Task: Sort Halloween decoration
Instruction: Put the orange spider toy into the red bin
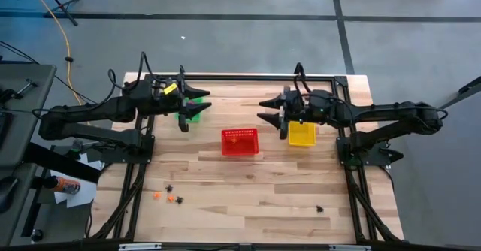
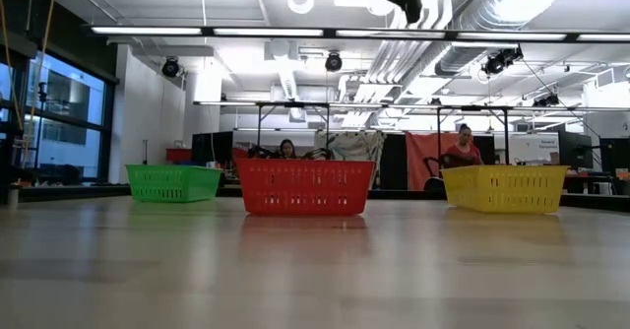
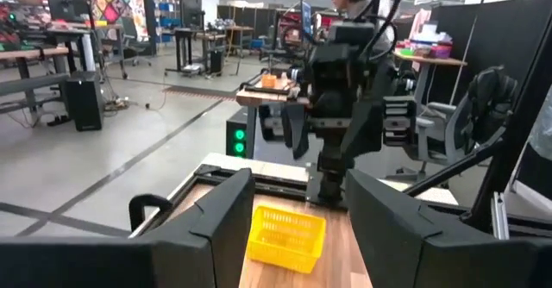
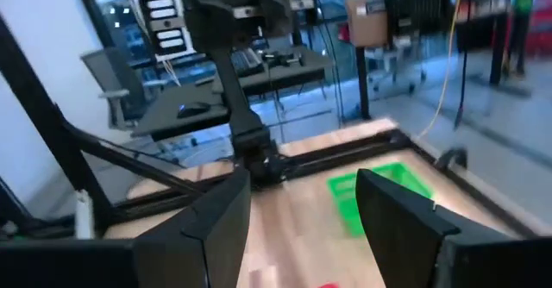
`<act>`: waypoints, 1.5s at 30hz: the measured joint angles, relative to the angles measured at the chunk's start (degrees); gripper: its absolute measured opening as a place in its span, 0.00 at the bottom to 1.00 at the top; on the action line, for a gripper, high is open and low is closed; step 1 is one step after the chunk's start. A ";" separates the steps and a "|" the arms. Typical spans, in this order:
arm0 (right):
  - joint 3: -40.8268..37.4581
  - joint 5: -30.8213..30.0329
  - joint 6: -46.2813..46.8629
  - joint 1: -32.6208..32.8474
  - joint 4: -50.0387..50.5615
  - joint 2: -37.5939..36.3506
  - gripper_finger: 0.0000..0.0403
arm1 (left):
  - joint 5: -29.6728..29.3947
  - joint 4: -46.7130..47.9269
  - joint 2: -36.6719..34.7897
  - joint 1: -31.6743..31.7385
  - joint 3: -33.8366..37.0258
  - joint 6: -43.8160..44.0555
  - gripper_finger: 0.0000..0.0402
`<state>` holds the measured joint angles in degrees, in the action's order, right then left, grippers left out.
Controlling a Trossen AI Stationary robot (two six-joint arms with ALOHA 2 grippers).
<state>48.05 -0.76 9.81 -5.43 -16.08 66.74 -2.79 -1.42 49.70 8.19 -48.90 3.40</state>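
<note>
Hovering high at the far side of the worktop (image 1: pixel 248 179), both arms are raised and neither has begun a new pick. The left claw (image 1: pixel 197 98) hangs over the green basket (image 1: pixel 192 114); its own wrist view shows the two fingers (image 3: pixel 220 223) spread with nothing between them. The right claw (image 1: pixel 269 109) hangs just beside the yellow basket (image 1: pixel 302 134), and its fingers (image 4: pixel 220 215) likewise stand wide apart and empty. The red basket (image 1: pixel 240 141) sits between the other two, all three in a row.

The Halloween decoration (image 1: pixel 170 198) still to be sorted lies well apart from the baskets, scattered along the near part of the worktop: a small cluster of orange and dark trinkets toward the left, and one black trinket (image 1: pixel 319 207) alone toward the right. All three baskets look empty from the level view, though that angle cannot show their floors, and the sorting seems to be already under way.

The step in hand is probably a further reach. Doing it well means sending each arm to the pieces on its own side, so the two never cross over the red basket. The trinkets are tiny and lie flat, so the claw should come straight down with its tips nearly on the wood, straddling a single piece. In the cluster the pieces sit near one another; taking an outer one first should avoid scattering the rest. Which colour belongs in which basket cannot be told from here.
</note>
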 joint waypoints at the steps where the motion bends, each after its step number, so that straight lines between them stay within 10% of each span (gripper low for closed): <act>1: -0.01 0.03 -1.67 -0.02 -0.02 0.00 0.51 | 0.01 0.35 0.03 0.00 0.00 0.00 0.43; 34: -0.04 0.55 -3.36 -0.02 -0.08 0.01 0.51 | 1.60 1.14 2.16 0.02 -0.04 4.90 0.43; 45: -0.04 0.53 -2.35 -0.18 0.36 0.02 0.51 | 21.14 44.91 3.08 -11.58 0.65 32.28 0.43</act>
<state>48.01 -0.23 7.46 -5.61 -15.73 66.76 18.34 43.49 52.77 -3.40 -48.25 35.68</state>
